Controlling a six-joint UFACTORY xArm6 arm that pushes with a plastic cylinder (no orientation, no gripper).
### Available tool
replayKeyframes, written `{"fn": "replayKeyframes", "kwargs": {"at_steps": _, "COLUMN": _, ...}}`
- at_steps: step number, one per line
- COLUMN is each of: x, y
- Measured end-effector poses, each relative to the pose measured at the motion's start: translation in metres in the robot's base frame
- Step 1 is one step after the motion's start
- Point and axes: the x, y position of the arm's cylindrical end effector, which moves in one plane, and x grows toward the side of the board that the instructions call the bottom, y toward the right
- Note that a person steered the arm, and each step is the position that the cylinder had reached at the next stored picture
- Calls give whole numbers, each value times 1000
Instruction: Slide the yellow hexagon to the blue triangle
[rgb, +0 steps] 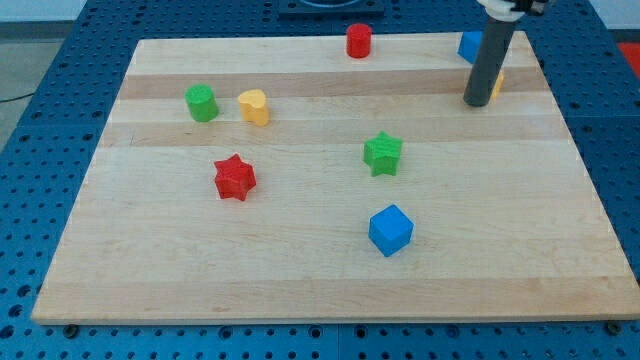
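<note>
Nearest the camera lies the blue cube (390, 230), near the front of the wooden desk (300, 280), right of centre. The task's thing, the yellow hexagon (497, 82), sits at the far right of the desk and is almost wholly hidden: only a thin yellow sliver shows at the right edge of the rod, so its shape cannot be confirmed from this view. My tip (478, 103) rests on the desk just left of and slightly nearer than that sliver, touching or nearly touching it. The blue triangle (469, 45) lies just beyond, at the far edge, partly covered by the rod; hexagon and triangle appear very close, though contact cannot be judged. The coming move, by this reading, is a short push away from the camera and slightly leftward. The arm carries no fingers, so none are apart or together. Outward from these: a red cylinder (359, 41) at the far edge, a green star (382, 153) mid-desk, a red star (235, 177), a yellow heart-like block (254, 106) and a green block (201, 102) at left.
</note>
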Motion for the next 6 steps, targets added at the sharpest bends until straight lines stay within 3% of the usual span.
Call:
{"fn": "replayKeyframes", "kwargs": {"at_steps": 1, "x": 16, "y": 14}}
{"fn": "replayKeyframes", "kwargs": {"at_steps": 6, "x": -43, "y": 24}}
